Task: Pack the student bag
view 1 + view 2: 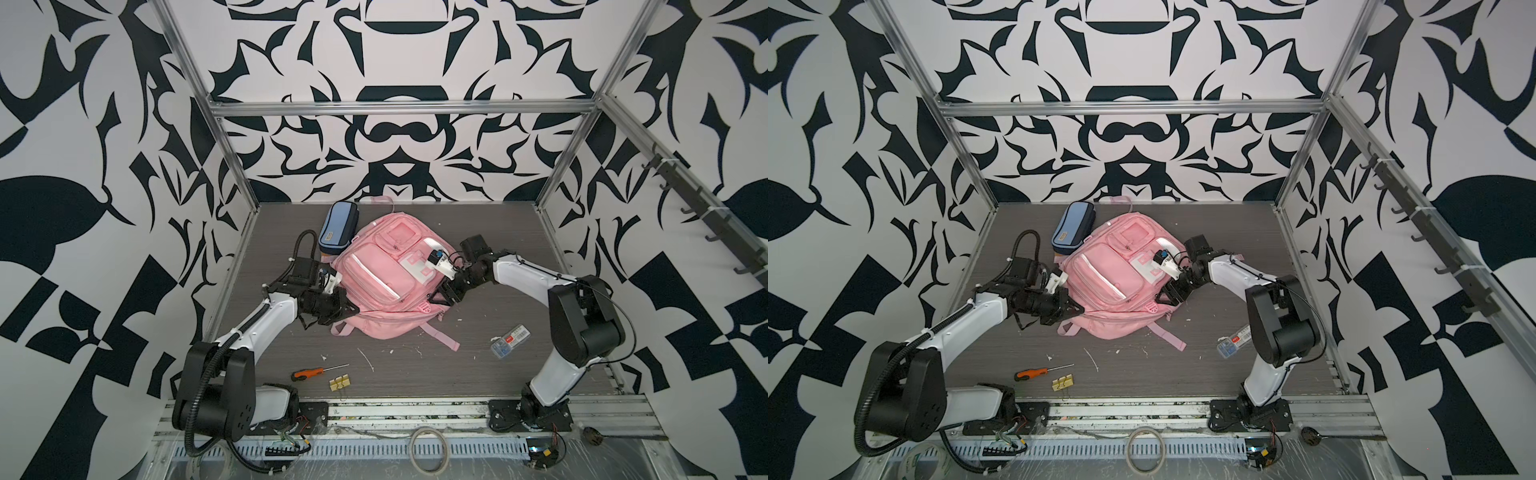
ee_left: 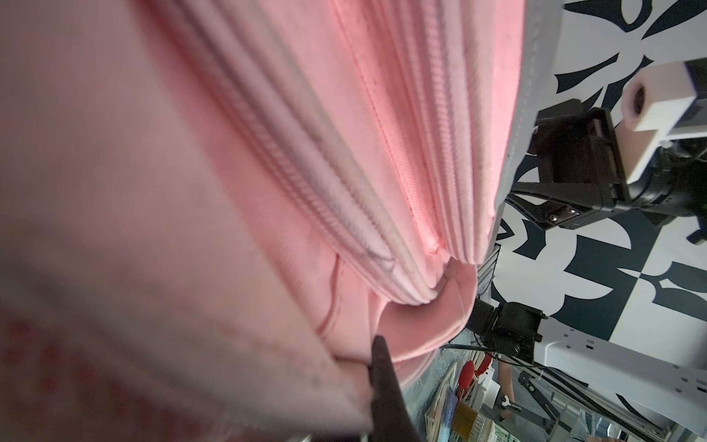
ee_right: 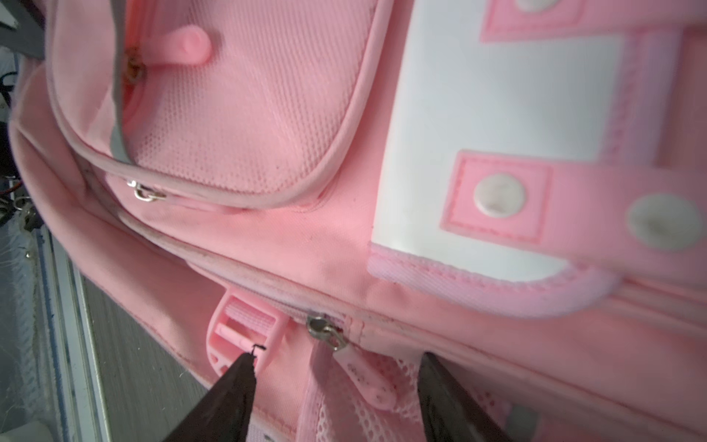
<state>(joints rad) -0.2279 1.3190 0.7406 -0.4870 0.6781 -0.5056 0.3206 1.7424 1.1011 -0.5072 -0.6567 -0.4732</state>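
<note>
We see the grey wood-grain worktop [image 1: 415, 374] spreading beneath both pairs of jaws. On it lies the student bag [image 1: 374, 278], a large soft pink fabric backpack with zip pockets and pale stripes, flat between the left jaws and the right jaws. The left jaws are clamped tight on pink fabric at the bag's near left edge. The right jaws stand apart at its near right corner, gripping nothing. Beyond the left jaws, a blue zipped fabric pencil case [image 1: 338, 228] touches the bag's far left edge. Well apart from the right jaws, towards that arm's base, lies a clear plastic box [image 1: 509, 340]. Well apart from the left jaws lie an orange-handled screwdriver [image 1: 309, 374] and a yellow binder clip [image 1: 340, 383]. A metal zip slider [image 3: 319, 327] sits between the right tips.
</note>
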